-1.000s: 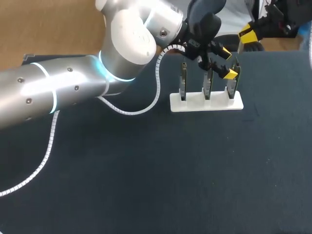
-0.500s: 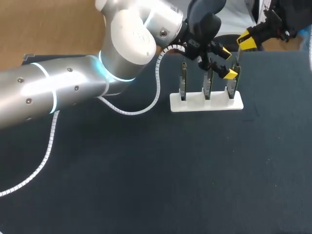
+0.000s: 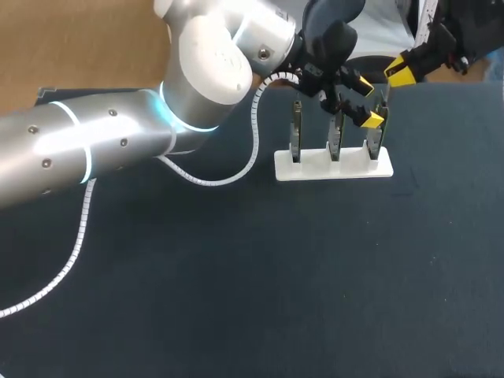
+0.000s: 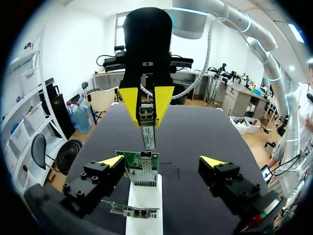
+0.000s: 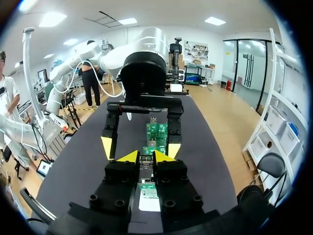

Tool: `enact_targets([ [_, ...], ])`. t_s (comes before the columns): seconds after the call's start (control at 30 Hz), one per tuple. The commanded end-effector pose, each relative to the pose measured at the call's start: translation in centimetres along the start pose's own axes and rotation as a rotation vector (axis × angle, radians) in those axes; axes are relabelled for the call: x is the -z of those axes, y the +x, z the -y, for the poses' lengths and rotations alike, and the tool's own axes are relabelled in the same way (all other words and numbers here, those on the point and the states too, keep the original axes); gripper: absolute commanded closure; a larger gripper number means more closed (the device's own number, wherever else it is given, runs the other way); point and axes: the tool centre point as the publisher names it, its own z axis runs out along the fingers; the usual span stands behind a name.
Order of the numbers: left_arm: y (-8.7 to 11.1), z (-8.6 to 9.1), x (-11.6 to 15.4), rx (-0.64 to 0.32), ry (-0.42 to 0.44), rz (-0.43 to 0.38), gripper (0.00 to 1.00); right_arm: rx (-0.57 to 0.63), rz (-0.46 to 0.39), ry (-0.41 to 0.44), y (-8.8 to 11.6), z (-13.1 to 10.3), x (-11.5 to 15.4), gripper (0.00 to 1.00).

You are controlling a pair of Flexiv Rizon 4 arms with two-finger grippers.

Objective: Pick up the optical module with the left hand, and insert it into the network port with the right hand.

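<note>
The optical module, a slim metal plug, hangs in my right gripper, which is shut on it and points it down at the network port of a green circuit board. That board stands at the right end of a white stand. My left gripper hovers wide open at that end board, its fingers apart on either side and touching nothing. In the right wrist view my right gripper pinches the module, with the boards and my left gripper just ahead.
Two more boards stand upright in the white stand's other slots. A white coiled cable trails from my left arm over the dark tabletop. My right gripper sits near the table's far edge.
My right gripper has shifted slightly at the far edge of the table, still holding the module. The left arm has stayed where it was, fingers open.
</note>
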Motion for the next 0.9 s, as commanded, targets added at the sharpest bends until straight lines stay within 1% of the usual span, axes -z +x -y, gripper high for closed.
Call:
enact_targets([
  [0.03,-0.1,-0.1,0.0,0.0,0.003,-0.003,0.0,0.001,0.001,0.002,0.0,0.3,-0.2,1.0],
  [0.23,-0.1,-0.1,0.0,0.0,0.003,-0.003,0.0,0.003,-0.018,0.022,0.1,0.5,-0.4,1.0],
  [0.47,-0.1,-0.1,0.0,0.0,0.003,-0.003,0.0,-0.018,-0.005,0.027,0.4,0.5,-0.5,1.0],
  [0.9,-0.1,-0.1,0.0,0.0,0.003,-0.003,0.0,-0.042,-0.006,0.033,1.1,0.2,-1.0,1.0],
])
